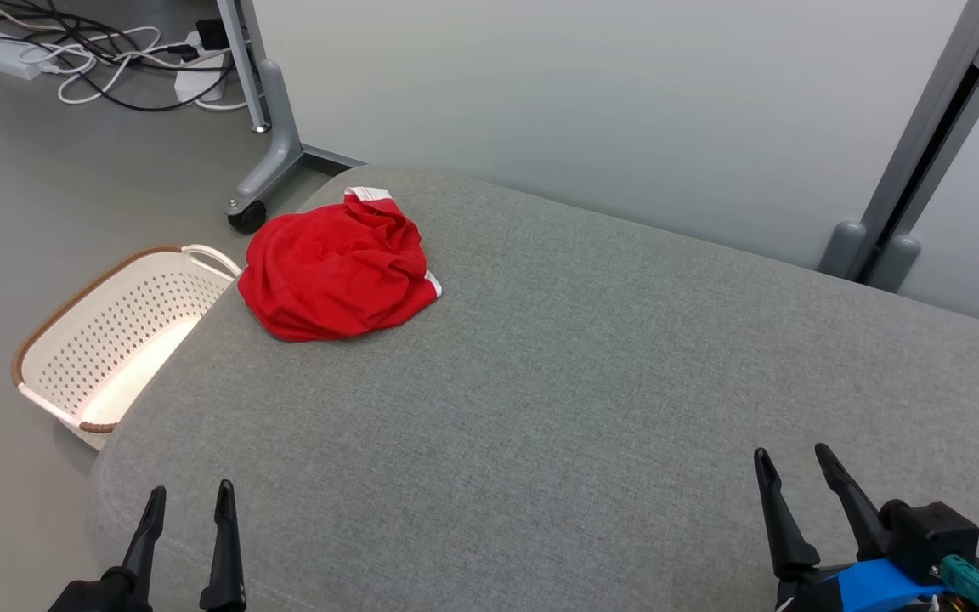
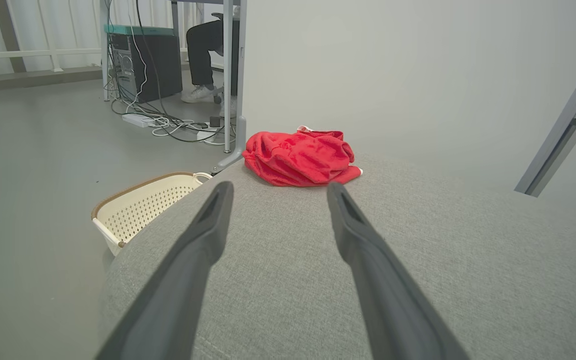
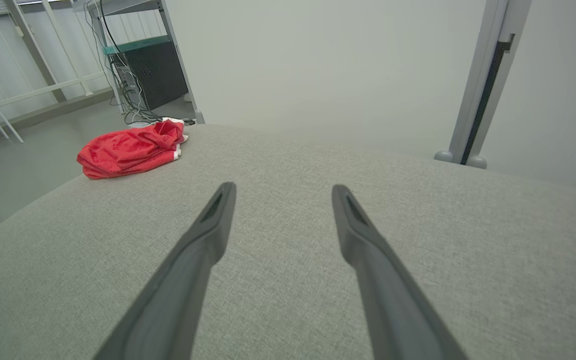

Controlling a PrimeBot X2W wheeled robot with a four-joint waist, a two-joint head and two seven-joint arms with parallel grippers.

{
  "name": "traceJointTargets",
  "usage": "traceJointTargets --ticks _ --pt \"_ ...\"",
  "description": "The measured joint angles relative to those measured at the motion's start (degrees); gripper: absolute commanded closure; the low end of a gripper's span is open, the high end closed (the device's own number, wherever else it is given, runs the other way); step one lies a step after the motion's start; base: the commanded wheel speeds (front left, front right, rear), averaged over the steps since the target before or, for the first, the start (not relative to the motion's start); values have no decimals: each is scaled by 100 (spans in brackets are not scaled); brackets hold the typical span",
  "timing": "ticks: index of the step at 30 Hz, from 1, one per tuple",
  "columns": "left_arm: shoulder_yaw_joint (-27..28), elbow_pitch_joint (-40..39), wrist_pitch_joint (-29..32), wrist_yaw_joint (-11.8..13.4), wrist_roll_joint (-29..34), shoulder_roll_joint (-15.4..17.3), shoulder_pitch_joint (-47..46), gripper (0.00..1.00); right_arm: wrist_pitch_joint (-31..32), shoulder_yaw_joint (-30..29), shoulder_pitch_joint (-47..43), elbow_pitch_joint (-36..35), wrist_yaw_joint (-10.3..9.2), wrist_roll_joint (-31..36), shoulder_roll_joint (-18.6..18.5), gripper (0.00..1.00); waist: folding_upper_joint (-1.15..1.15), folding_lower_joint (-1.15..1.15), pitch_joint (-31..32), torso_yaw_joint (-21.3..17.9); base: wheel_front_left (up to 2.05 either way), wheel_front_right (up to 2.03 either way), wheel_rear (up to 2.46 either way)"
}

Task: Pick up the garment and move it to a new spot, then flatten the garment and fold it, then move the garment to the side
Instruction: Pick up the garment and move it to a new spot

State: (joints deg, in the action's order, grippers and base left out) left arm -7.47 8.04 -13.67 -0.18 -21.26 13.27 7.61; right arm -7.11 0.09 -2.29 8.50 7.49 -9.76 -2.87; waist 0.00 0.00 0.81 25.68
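Observation:
The garment point(image 1: 338, 268) is a red piece with white trim, crumpled in a heap at the far left corner of the grey padded surface point(image 1: 591, 382). In the left wrist view the garment point(image 2: 300, 157) lies straight ahead beyond the fingertips; in the right wrist view the garment point(image 3: 130, 147) sits far off to the upper left. My left gripper point(image 1: 189, 497) stands open at the near left edge, well short of the heap. Over the near right part of the surface, my right gripper point(image 1: 791, 459) is open too, with nothing between its fingers.
A cream perforated basket point(image 1: 107, 340) stands on the floor beside the surface's left edge. A wheeled metal frame leg point(image 1: 273, 161) and a tangle of cables point(image 1: 99, 51) lie beyond it. A pale partition wall point(image 1: 625, 102) runs behind the surface. A seated person's leg point(image 2: 203, 55) shows far off.

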Motion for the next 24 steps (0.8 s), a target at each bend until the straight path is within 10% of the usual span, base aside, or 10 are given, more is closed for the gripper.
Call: traceJointTargets --ticks 24 --pt "220 -765 1087 -99 -492 538 -878 0 60 113 194 -174 0 64 0 0 0 0 -526 -169 0 0 0"
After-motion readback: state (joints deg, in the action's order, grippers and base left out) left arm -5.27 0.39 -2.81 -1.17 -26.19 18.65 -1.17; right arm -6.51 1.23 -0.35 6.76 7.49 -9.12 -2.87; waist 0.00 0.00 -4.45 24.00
